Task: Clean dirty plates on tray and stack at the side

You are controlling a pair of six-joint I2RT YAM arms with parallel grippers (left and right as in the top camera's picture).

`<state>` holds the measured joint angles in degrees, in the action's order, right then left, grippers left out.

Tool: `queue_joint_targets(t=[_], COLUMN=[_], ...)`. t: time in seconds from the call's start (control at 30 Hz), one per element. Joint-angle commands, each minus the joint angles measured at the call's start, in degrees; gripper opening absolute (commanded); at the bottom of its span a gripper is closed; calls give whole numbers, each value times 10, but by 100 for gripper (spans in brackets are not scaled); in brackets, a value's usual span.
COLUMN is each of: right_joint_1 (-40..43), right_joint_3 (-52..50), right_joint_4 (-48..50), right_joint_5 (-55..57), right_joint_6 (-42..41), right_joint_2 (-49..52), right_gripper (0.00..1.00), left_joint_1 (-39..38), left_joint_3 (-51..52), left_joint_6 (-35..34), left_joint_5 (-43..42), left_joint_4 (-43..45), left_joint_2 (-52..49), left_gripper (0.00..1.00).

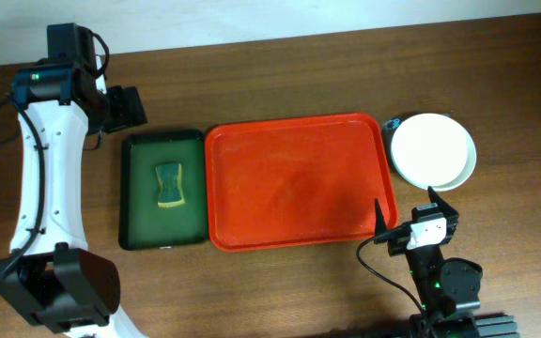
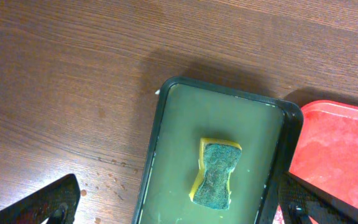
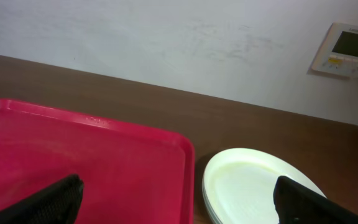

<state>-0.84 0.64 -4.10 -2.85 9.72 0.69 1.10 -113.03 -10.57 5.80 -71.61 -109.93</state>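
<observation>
1. The plates [image 1: 433, 148] sit in one neat pile on the table [image 1: 299, 56], just off the red tray [image 1: 294, 183] at about its 2 o'clock. From the right wrist view I can see several rims nested one in another.
2. The red tray is bare, so the job looks as good as finished to me.
3. The right gripper [image 1: 409, 208] hangs at the pile's 6 o'clock, near the tray's corner, jaws spread wide with nothing between them.
4. The left gripper [image 2: 179, 199] is also gaping and empty. It hovers over the green tray [image 2: 160, 149], where the sponge [image 2: 216, 173] lies flat in the middle.
5. How they would handle, I'd guess: stiff and fairly light, with a smooth surface that could slip in the jaws, the more so if wet from wiping. They might chip if dropped.
6. Where to grip: the raised rim is the only real purchase. The edge at 6 o'clock faces the right gripper, so I'd pinch there, one finger over the lip and one under.
7. Nested as they are, the top plate's rim sits close on the next, so a careless pinch might take two.
</observation>
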Motion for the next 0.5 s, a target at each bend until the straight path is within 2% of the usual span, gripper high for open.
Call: queue_joint_targets(t=[0.0,0.17,0.47], right_joint_1=[-3,-3,-3], right_joint_3=[-3,-3,-3], right_joint_4=[-3,-3,-3], right_joint_5=[5,5,5], right_joint_6=[4,4,4], right_joint_2=[-4,-4,-4], right_gripper=[98,98,98], left_joint_1=[2,-5,-86], left_joint_3=[-6,-6,-6], left_joint_6=[-7,-7,-7], left_joint_5=[-4,-4,0], left_joint_4=[-1,-1,0], left_joint_2=[11,40,283], left_gripper=[99,99,99])
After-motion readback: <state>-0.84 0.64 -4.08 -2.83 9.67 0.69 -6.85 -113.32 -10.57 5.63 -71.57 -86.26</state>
